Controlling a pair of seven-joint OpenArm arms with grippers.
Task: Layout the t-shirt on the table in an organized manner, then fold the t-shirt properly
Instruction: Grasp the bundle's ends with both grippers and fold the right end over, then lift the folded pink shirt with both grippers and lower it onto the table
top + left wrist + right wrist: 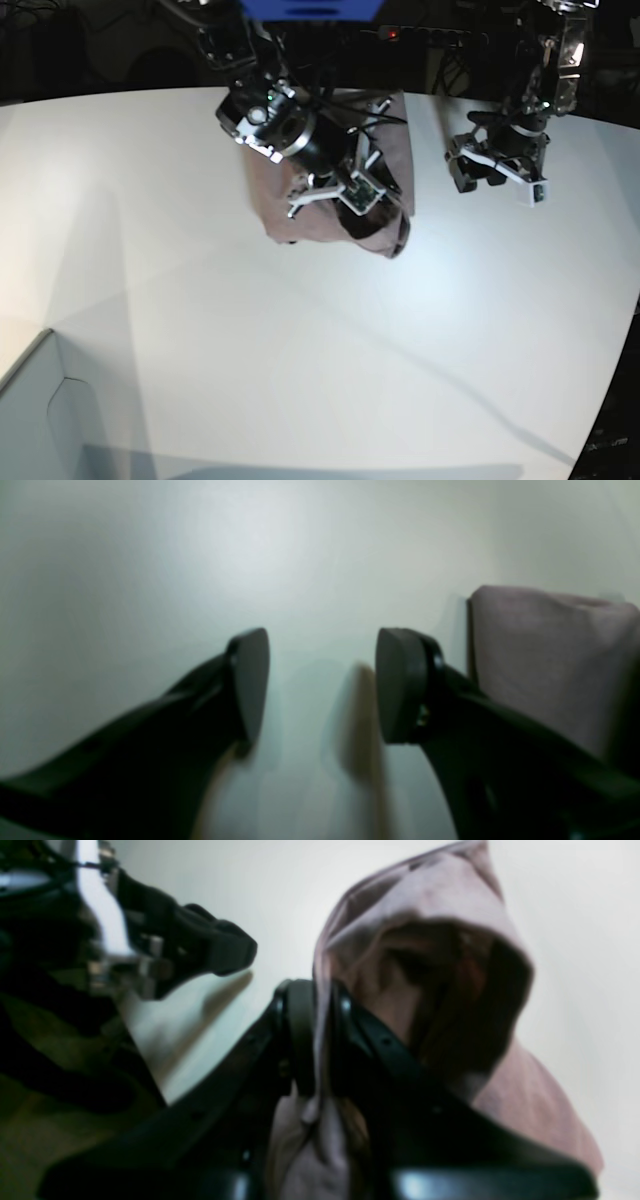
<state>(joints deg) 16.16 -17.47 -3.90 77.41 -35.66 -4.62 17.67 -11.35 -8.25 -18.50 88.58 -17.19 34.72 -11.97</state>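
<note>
White table (300, 350), dark surroundings.

T-shirt (330, 200): dusty mauve, soft cotton, bunched into a rough folded bundle, not spread flat. Sits at the far middle of the worktop (300, 350). One fold (425, 970) lifted into a hooded loop, dark hollow inside. Worktop: broad, smooth, white, curved edge to the right; shirt covers a small part of it.

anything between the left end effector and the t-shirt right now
Nothing visible. The left end effector is open over bare table, and the t-shirt lies just beside one finger. The right end effector already grips the cloth.
</note>
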